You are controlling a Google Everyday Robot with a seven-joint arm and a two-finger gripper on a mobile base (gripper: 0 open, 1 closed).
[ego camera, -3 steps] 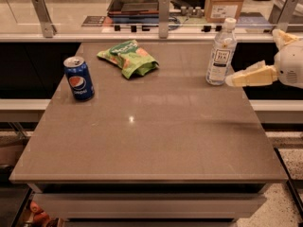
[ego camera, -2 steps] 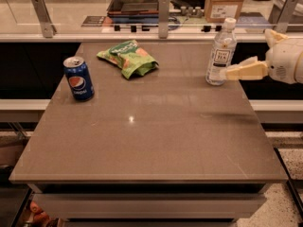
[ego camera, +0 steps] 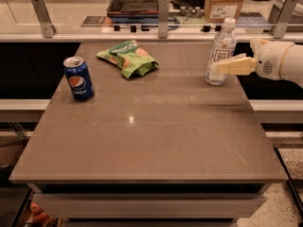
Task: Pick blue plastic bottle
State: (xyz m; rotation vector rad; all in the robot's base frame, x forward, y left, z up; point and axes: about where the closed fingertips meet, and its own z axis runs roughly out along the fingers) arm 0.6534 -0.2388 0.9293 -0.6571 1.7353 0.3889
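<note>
The blue plastic bottle (ego camera: 221, 46) is tall and clear, with a white cap and a white label. It stands upright near the far right edge of the brown table (ego camera: 156, 131). My cream-coloured gripper (ego camera: 221, 68) reaches in from the right at the height of the bottle's lower half. Its tip overlaps the bottle's front. It does not grip the bottle.
A short blue Pepsi can (ego camera: 78, 78) stands at the left of the table. A green snack bag (ego camera: 128, 57) lies at the back middle. A counter with metal posts (ego camera: 163, 16) and a cardboard box (ego camera: 224, 2) runs behind the table.
My gripper has moved left, from beside the bottle's right side to overlapping its lower half. The bottle, can and bag have not moved.
</note>
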